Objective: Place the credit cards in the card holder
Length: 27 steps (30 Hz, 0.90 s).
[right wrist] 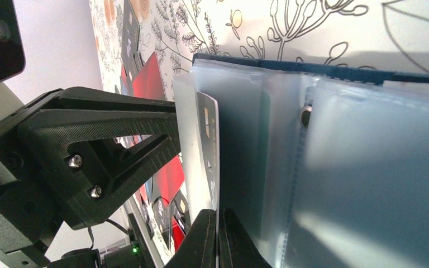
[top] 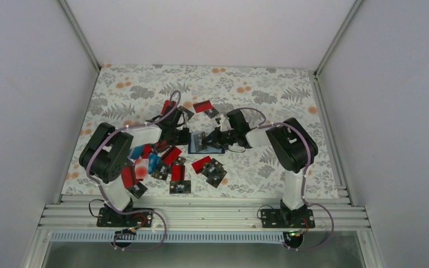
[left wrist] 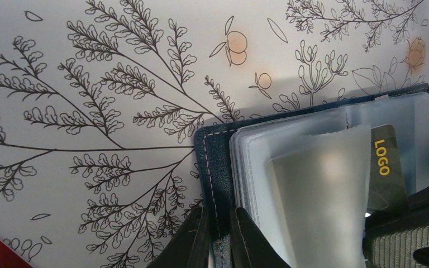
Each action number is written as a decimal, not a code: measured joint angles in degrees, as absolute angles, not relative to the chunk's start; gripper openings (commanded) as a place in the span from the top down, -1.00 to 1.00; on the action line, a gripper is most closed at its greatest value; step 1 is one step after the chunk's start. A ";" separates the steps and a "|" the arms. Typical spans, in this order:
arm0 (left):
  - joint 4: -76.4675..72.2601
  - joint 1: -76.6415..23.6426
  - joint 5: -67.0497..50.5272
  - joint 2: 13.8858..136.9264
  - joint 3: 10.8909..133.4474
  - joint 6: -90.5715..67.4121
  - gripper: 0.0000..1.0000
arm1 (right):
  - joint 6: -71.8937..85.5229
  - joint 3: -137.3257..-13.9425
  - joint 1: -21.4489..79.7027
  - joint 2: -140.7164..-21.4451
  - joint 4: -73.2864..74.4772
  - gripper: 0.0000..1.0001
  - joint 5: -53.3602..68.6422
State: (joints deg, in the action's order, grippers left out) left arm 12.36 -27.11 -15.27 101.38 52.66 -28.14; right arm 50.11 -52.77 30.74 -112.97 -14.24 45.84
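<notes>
The left claw [left wrist: 219, 241] is nipped almost shut on the stitched navy edge of the holder [left wrist: 212, 167], which lies open mid-worktop [top: 145, 89] between the two claws. The right claw [right wrist: 218, 243] is pressed tight on a dark card [right wrist: 208, 139], held edge-up among the holder's clear sleeves [right wrist: 357, 167]. Loose cards [top: 172, 156] lie scattered over the worktop's left half.

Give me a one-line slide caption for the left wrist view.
Left gripper pinches the card holder by its navy cover edge; a black LOGO card sits among the clear sleeves.
</notes>
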 measured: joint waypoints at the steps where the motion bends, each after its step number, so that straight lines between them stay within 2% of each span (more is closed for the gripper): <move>1: 12.32 -27.11 -15.29 101.27 52.56 -28.18 0.74 | 50.41 -52.71 30.92 -112.97 -14.55 0.92 45.67; 27: 12.29 -27.11 -16.10 100.12 51.07 -29.19 0.74 | 55.66 -48.05 34.79 -110.26 -21.76 0.92 37.65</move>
State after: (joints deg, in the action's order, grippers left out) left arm 12.29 -27.11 -16.10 100.12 51.07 -29.19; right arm 55.66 -48.05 34.79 -110.26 -21.76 37.65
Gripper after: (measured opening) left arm 0.128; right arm 0.045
